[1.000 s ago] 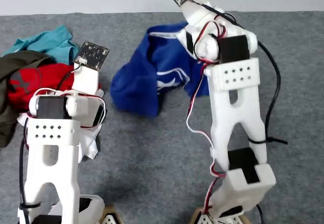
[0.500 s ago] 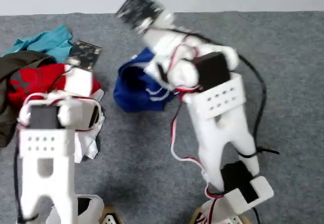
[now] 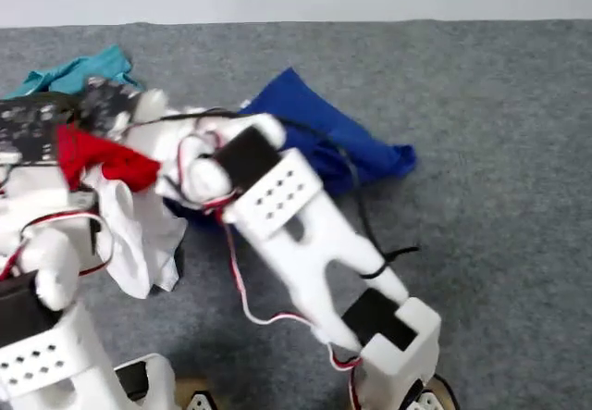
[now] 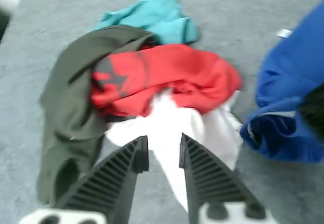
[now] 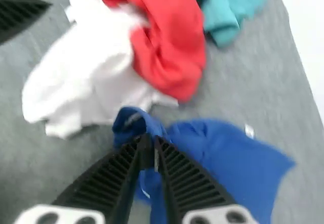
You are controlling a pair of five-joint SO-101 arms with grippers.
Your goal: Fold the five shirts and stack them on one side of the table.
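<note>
In the right wrist view the right tool point(image 5: 150, 150) is pinched tight on a bunched fold of the blue shirt point(image 5: 217, 168). In the high view the arm hides that grip. There the blue shirt point(image 3: 314, 123) lies mid-counter point(image 3: 481, 105), its long axis running from the pile on the left arm's side out toward the right, with one corner pointing at the far edge. The left wrist view shows the left tool point(image 4: 161, 153) narrowly parted and holding nothing, above the white shirt point(image 4: 172, 123). Beyond it the red shirt point(image 4: 162, 75) touches an olive shirt point(image 4: 66, 92), and the teal shirt point(image 4: 152, 19) lies farthest off.
</note>
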